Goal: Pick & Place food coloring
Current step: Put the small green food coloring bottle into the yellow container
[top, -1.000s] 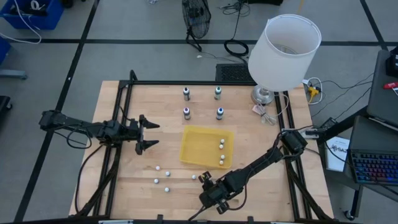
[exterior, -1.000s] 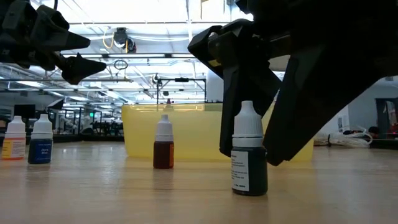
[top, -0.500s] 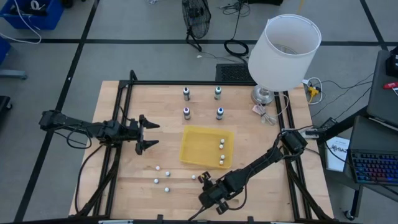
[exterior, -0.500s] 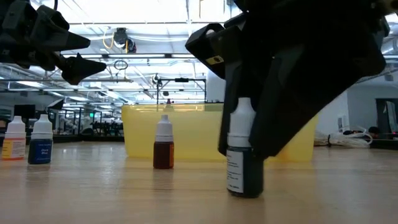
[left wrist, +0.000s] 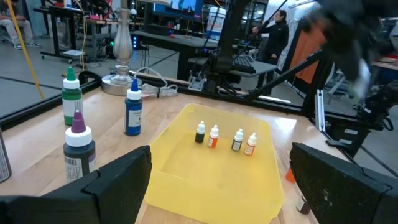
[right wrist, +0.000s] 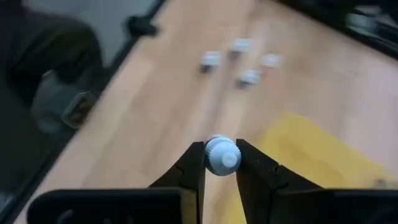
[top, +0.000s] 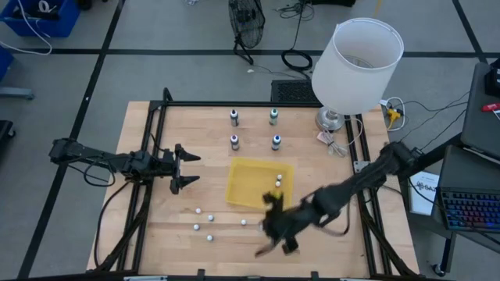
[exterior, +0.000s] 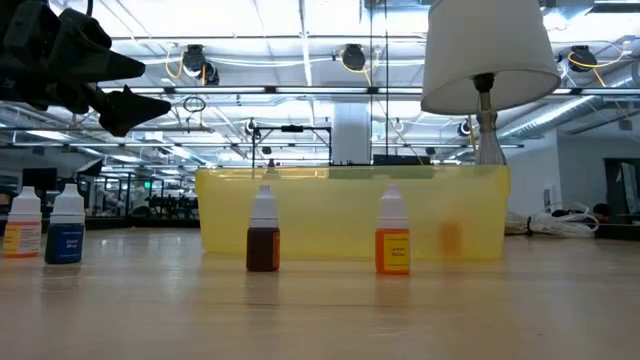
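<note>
Right gripper (right wrist: 221,163) pinches a food coloring bottle (right wrist: 222,155) at the yellow tray's (top: 244,181) five o'clock; left gripper (top: 186,165) open at nine o'clock

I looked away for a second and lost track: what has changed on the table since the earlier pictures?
The right gripper, shut on a small food coloring bottle, has lifted it off the near table edge and swung toward the yellow tray. That bottle and the arm are gone from the low view. The left gripper, the four larger bottles, the lamp and the tray stayed put.
</note>
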